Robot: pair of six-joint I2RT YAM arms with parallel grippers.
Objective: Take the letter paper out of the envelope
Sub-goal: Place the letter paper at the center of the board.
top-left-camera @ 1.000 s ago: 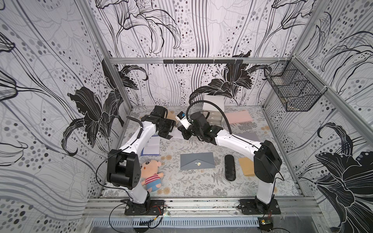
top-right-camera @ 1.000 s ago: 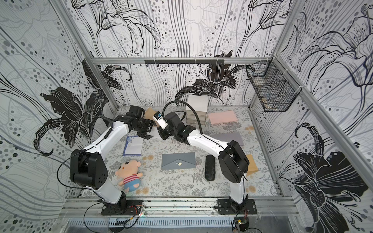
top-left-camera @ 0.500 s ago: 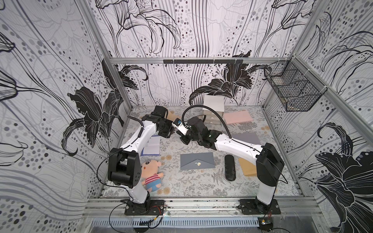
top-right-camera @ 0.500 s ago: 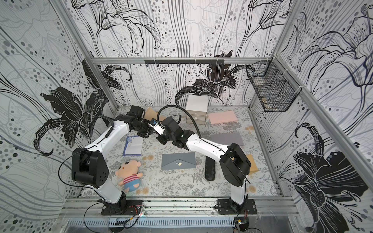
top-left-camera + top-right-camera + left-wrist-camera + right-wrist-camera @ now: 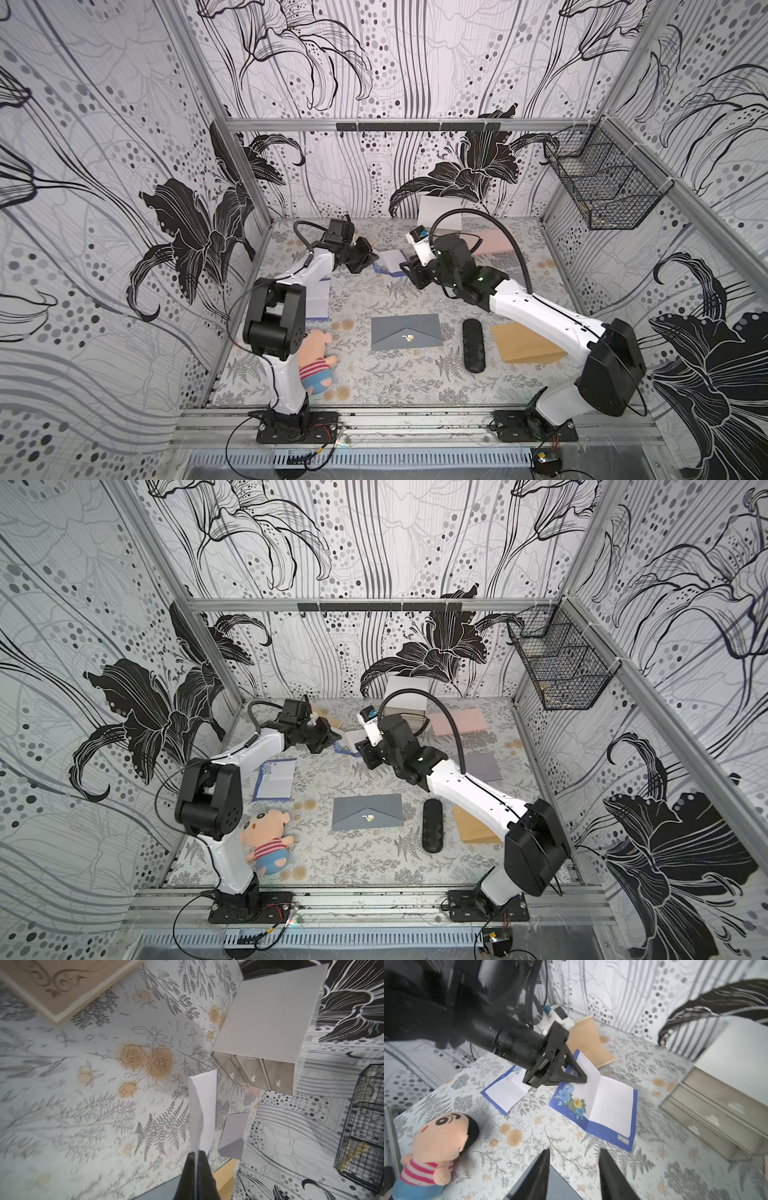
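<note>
Currently, note letter paper (image 5: 600, 1105) (thin white lined sheet, blue border, printed flowers, creased across) pinched at one short edge by left gripper (image 5: 582, 1079), jaws closed flat on it. Read long axis as pointing straight away from that gripper toward right gripper (image 5: 574, 1150), near rear of table (image 5: 415, 382). Treat right gripper as spread, grasping nothing. Locate grey envelope (image 5: 405, 337) flat, well apart.
</note>
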